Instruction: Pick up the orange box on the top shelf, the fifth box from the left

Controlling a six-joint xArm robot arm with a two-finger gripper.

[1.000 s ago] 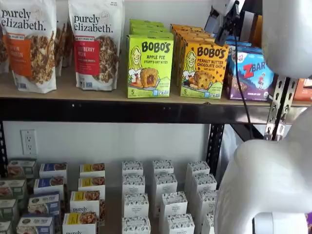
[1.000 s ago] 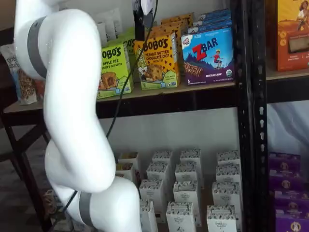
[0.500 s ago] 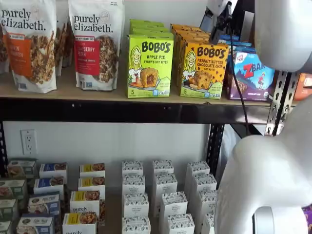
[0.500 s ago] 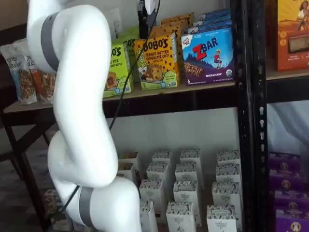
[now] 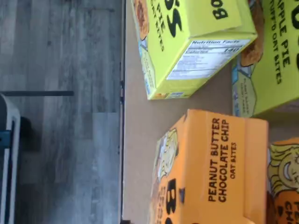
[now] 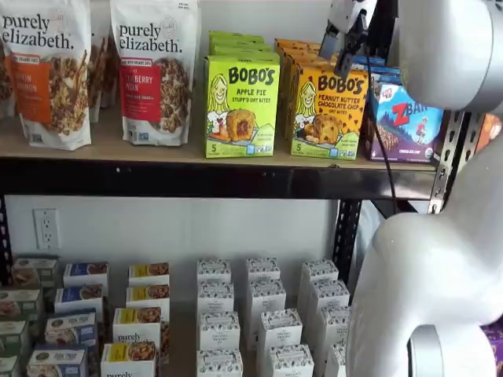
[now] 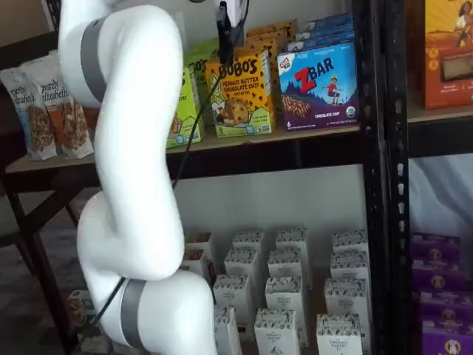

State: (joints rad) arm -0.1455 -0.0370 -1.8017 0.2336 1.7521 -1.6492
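The orange box [image 6: 328,111] stands upright at the front edge of the top shelf [image 6: 196,153], its printed face turned outward, directly below my tool [image 6: 343,38]. In both shelf views its top edge sits just under my black fingers [image 7: 224,33], and I cannot tell whether they touch the cardboard. More orange boxes [image 6: 302,50] line up behind it, deeper into the shelf than my tool reaches.

In the wrist view I look down on the orange box's top panel [image 5: 219,163], reading "PEANUT BUTTER CHOCOLATE CHIP OAT BITES", with the tan shelf board [image 5: 140,140] bare around its front corner and grey floor [image 5: 60,116] beyond the shelf edge.

My tool hangs from above with its cable [image 7: 196,126] trailing down beside it. The fingers show as two separate dark tips, parted; nothing is visibly in them.

To one side of my tool stands the lime-green Apple Pie box [image 6: 241,106], just beside the orange one. To the other side is the blue Zbar box [image 7: 319,86], close against it. Well beyond the green box stand two granola bags [image 6: 153,71]. Far below my tool, small white boxes [image 6: 267,322] fill the lower level.
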